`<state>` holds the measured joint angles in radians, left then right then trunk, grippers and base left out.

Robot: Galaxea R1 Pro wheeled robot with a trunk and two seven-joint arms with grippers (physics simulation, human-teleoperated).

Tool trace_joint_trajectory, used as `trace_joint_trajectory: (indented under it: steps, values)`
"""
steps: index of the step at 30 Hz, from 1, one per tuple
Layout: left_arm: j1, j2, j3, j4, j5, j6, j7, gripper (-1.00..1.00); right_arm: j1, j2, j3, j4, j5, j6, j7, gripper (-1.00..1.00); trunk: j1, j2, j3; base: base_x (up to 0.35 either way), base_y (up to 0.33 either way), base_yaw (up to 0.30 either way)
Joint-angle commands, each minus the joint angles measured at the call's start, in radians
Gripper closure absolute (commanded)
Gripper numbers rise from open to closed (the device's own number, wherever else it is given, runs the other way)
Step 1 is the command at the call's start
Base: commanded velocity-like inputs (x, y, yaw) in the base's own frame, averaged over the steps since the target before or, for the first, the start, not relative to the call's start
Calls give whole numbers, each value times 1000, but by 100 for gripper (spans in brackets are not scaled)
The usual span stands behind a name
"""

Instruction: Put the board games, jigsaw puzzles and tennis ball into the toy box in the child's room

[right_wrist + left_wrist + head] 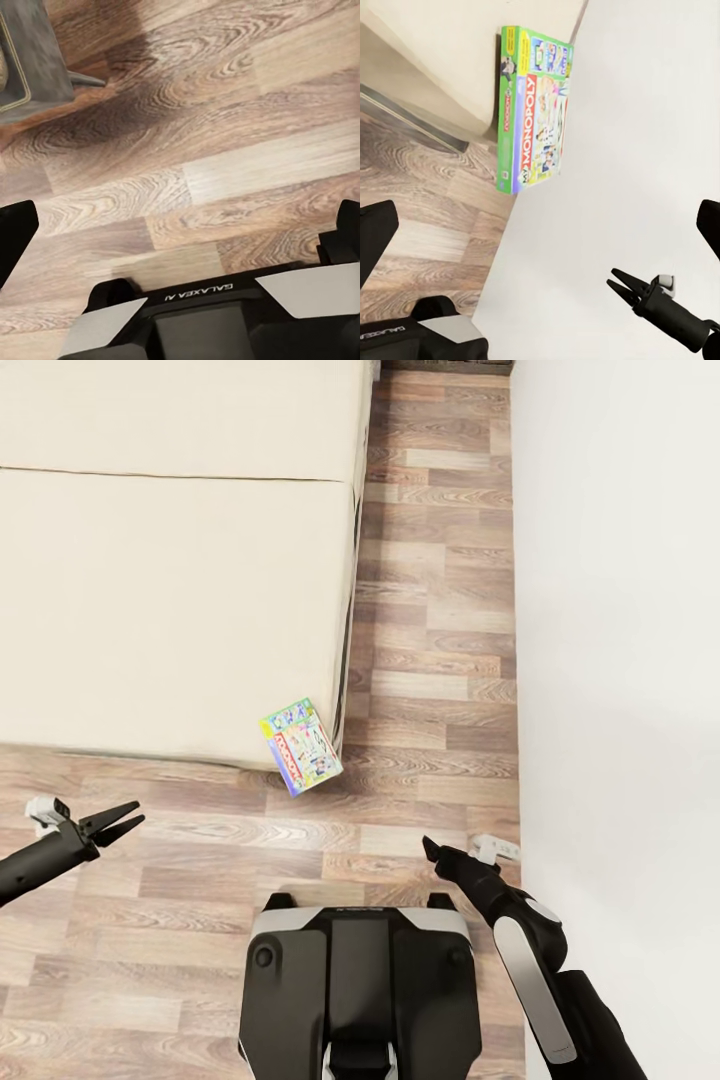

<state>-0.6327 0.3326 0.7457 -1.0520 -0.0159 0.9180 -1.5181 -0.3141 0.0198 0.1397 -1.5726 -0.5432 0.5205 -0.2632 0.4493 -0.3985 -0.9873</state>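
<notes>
One bed (170,560) takes up most of the head view from 9 to 12 o'clock, its beige mattress bare but for a seam running across it. A white wall (620,610) closes off the 3 o'clock side, and between the two runs a strip of wooden floor (430,610), open all the way up to 12 o'clock. More open floor spreads along the bed's near edge and down to the robot's base (355,980) at 6 o'clock.

At the bed's near corner, toward 5 o'clock of the mattress, lies one board game (300,746), pale with green edges, jutting out past the mattress edge over the floor. The left wrist view makes its lid readable, a Monopoly box (531,105), with the overhang plain against the planks.

At 8 o'clock the left gripper (118,822) hangs over bare floor, jaws parted, well apart from the box. At 4 o'clock the right gripper (432,849) hovers beside the wall; whether its jaws are parted I cannot tell there, but the left wrist view catches it (617,283) with fingers slightly spread. The right wrist view looks down on floor (187,150) and the base (202,315).
</notes>
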Motion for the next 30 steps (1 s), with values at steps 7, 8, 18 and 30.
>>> trace_joint_trajectory:
  steps: [7,8,18,30]
  values:
    - [1,-1,-5,0,0,10,-5,-100,0,0,1,-1,-11,3,-10,-100,1,-1,11,0,46,0]
    - [1,-1,-5,0,0,10,-5,-100,0,-1,0,-1,-11,3,-10,-100,1,-1,12,0,160,0]
    - [1,0,-1,0,1,10,-5,-100,-1,1,0,3,-11,2,-10,-100,1,-1,29,9,71,0]
    - [1,0,-2,0,1,10,-5,-100,0,2,0,12,-12,0,-10,-100,1,-1,49,1,130,0]
